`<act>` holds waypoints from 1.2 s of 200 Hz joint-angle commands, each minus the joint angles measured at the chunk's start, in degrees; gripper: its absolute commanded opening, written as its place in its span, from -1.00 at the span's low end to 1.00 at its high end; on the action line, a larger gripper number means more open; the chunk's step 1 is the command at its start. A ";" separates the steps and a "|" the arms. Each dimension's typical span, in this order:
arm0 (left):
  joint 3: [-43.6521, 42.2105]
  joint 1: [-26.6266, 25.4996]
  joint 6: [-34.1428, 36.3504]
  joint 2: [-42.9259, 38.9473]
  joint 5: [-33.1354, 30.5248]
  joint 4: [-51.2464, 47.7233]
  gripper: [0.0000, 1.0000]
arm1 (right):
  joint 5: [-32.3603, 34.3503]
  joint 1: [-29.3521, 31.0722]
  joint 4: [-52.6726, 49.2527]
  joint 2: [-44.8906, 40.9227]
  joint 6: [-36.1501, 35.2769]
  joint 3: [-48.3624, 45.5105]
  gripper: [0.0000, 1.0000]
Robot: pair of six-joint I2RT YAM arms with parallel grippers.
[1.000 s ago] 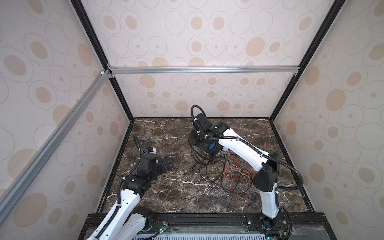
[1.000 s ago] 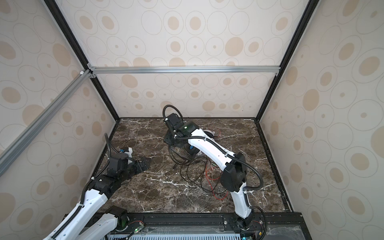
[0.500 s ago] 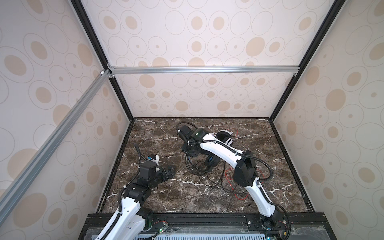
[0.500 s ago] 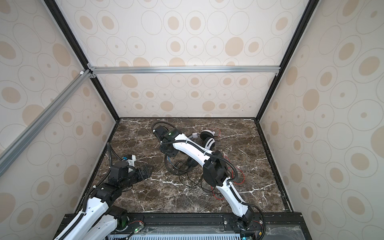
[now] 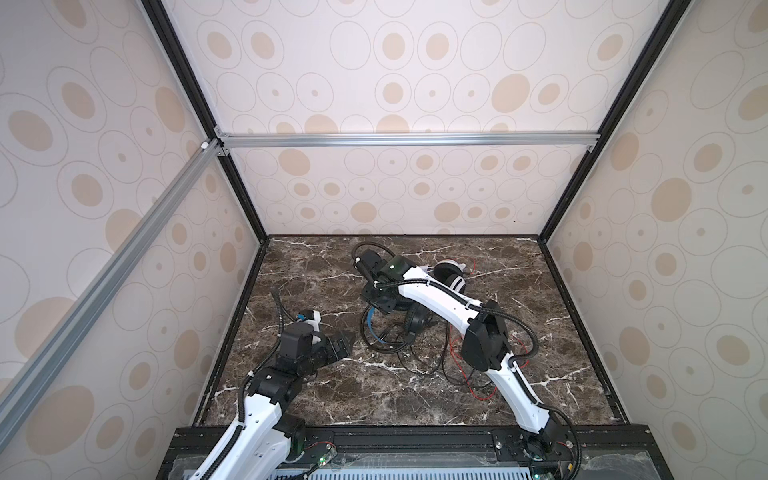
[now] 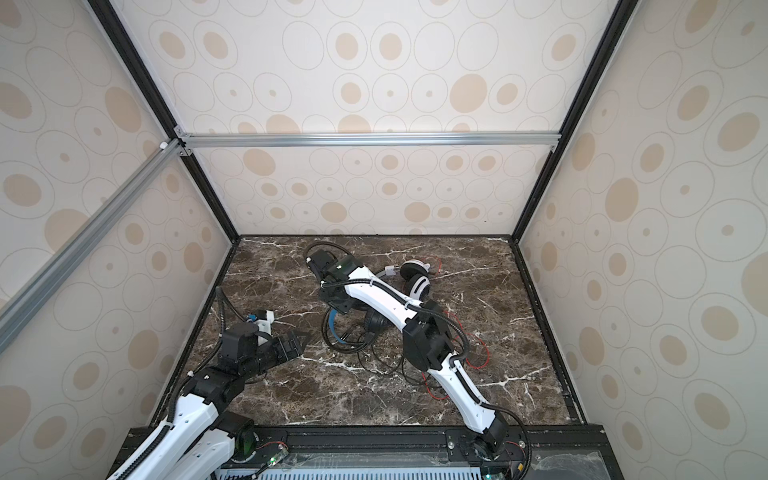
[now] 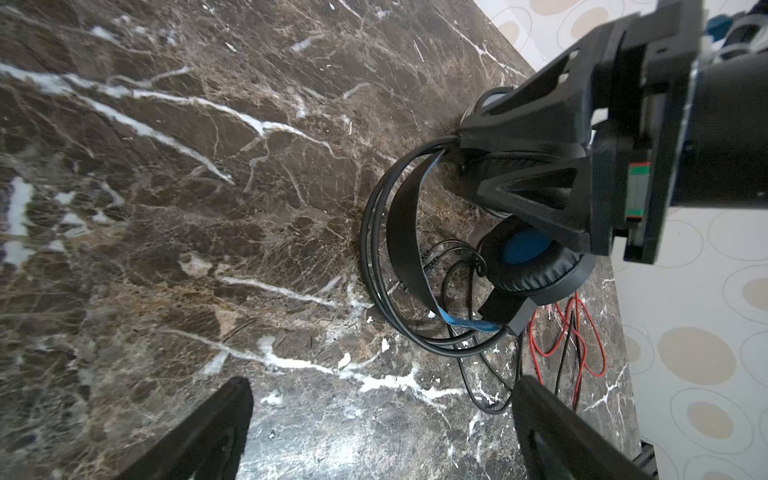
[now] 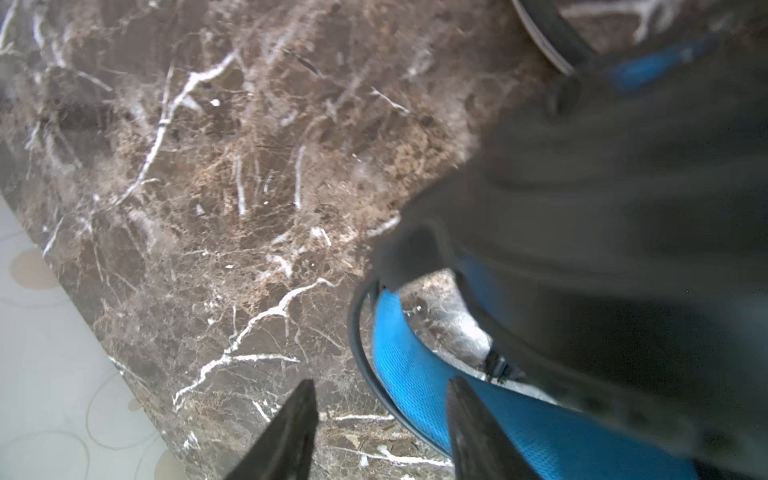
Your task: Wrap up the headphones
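Nearest you, at the front left of the dark marble table [image 5: 374, 399], your left gripper [image 5: 343, 347] hovers low over bare stone with its jaws spread wide and nothing between them; its wrist view shows the two black fingertips [image 7: 208, 436] far apart, pointing toward the headphones. Just beyond it, near the middle of the table, lie the black headphones [image 5: 415, 322], resting on the marble with the blue-lined headband [image 7: 415, 232] arched toward the left gripper and one ear cup [image 7: 532, 257] turned so its blue inside faces up. Their black cord [image 5: 415, 361] sprawls in loose loops on the table toward the front, unwrapped, and it tangles with a red cord [image 5: 469, 365] lying to the right beside your right arm. Your right gripper [image 5: 380, 303] reaches across the middle and sits right over the far ear cup of the black headphones; its jaws are parted, and in its wrist view marble shows in the gap while the blue headband lies just beside one fingertip [image 8: 473, 436], so it grips nothing. Farthest back, behind the right arm, the white headphones [image 5: 451, 276] with black pads rest on the table, partly hidden by the arm in both top views.
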 commanded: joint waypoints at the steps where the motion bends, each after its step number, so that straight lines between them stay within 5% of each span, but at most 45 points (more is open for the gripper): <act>1: 0.00 0.23 -1.54 -0.56 -1.75 -0.74 0.91 | -1.98 -1.19 1.29 0.44 -2.70 3.40 0.24; 70: 4.98 -1.63 -4.24 5.73 -3.89 -1.34 0.86 | -6.56 -5.84 2.45 -8.05 -20.92 3.87 0.58; 75: 5.55 -2.35 -4.80 6.33 -4.30 -1.21 0.86 | -7.31 -6.57 3.37 -9.28 -22.75 2.97 0.74; 100: 8.57 -9.22 -9.40 10.75 -8.98 -0.17 0.88 | -9.20 -10.41 4.26 -15.73 -33.55 -0.32 0.92; 130: 13.02 -16.74 -15.38 17.50 -14.27 0.17 0.96 | -7.41 -13.97 -1.01 -22.89 -48.98 -4.55 0.99; 162: 14.59 -19.18 -21.39 21.57 -17.24 2.89 0.96 | -6.05 -15.91 -2.31 -31.85 -59.56 -16.05 0.99; 198: 21.63 -21.10 -20.37 31.46 -19.60 -0.44 0.96 | -9.95 -18.70 2.72 -40.20 -62.71 -30.03 0.99; 240: 20.97 -19.88 -22.90 38.07 -19.12 2.76 0.79 | -11.07 -20.83 4.16 -42.54 -63.15 -32.63 0.99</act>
